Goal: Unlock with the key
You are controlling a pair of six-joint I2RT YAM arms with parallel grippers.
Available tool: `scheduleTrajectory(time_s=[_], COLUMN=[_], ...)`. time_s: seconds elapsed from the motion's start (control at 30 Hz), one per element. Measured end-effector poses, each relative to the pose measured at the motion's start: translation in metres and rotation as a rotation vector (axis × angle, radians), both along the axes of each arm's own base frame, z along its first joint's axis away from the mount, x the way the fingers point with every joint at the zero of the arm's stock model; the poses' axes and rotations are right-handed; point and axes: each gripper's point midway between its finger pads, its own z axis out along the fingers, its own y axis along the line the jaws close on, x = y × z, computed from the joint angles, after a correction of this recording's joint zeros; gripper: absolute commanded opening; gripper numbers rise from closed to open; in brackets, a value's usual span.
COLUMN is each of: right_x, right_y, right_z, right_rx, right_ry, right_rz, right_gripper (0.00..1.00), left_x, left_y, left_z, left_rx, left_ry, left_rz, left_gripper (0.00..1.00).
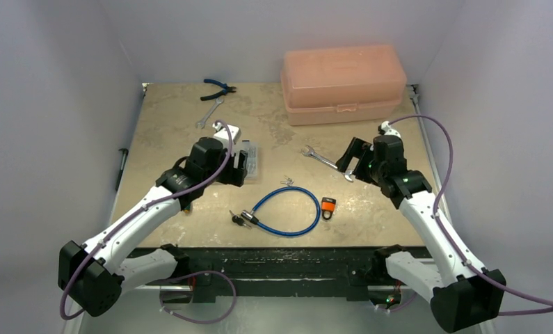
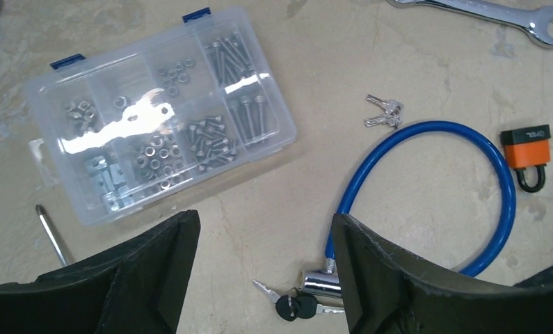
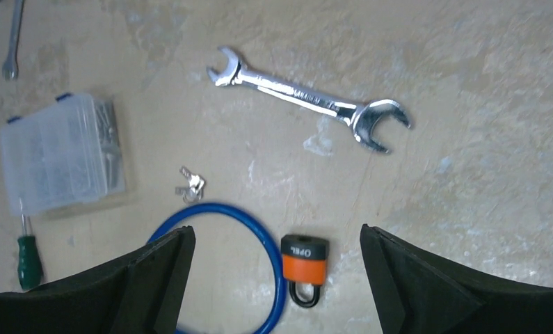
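Note:
The key (image 2: 298, 306), black-headed and bunched with a like one, lies on the table beside the chrome lock body (image 2: 321, 282) of a blue cable lock (image 2: 499, 181). In the top view the key (image 1: 240, 220) sits at the cable's (image 1: 289, 188) left end. My left gripper (image 2: 263, 229) hovers over the clear parts box, open, with nothing between the fingers; from above, the left gripper (image 1: 237, 169) is behind the key. An orange padlock (image 3: 305, 264) lies in front of my right gripper (image 3: 273, 233), which is open and empty. The padlock (image 1: 328, 207) rests right of the cable loop.
A bare silver key bunch (image 2: 383, 113) lies behind the cable. A clear parts box (image 2: 155, 118) and a screwdriver (image 2: 51, 233) sit at the left, a silver wrench (image 3: 308, 101) at the right. A pink toolbox (image 1: 343, 83), pliers (image 1: 219, 88) and a small wrench (image 1: 209, 115) are at the back.

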Motion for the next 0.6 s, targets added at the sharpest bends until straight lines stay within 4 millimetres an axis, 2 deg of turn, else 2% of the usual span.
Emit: scheduleTrajectory(time_s=[0.17, 0.37, 0.47, 0.6], right_x=[-0.023, -0.047, -0.059, -0.066], right_y=[0.027, 0.050, 0.058, 0.069], right_z=[-0.010, -0.019, -0.031, -0.036], right_rx=[0.013, 0.079, 0.089, 0.105], right_ry=[0.067, 0.105, 0.146, 0.173], right_rz=[0.105, 0.171, 0.190, 0.204], right_gripper=[0.96, 0.92, 0.88, 0.87], left_x=[-0.008, -0.026, -0.037, -0.056], left_y=[-0.018, -0.045, -0.058, -0.073], left_z=[-0.005, -0.026, -0.043, -0.069], left_rx=[-0.029, -0.018, 0.020, 0.104], left_ry=[0.035, 0.116, 0.164, 0.222], left_rz=[-0.080, -0.211, -0.264, -0.323], left_gripper=[0.70, 0.66, 0.64, 0.62])
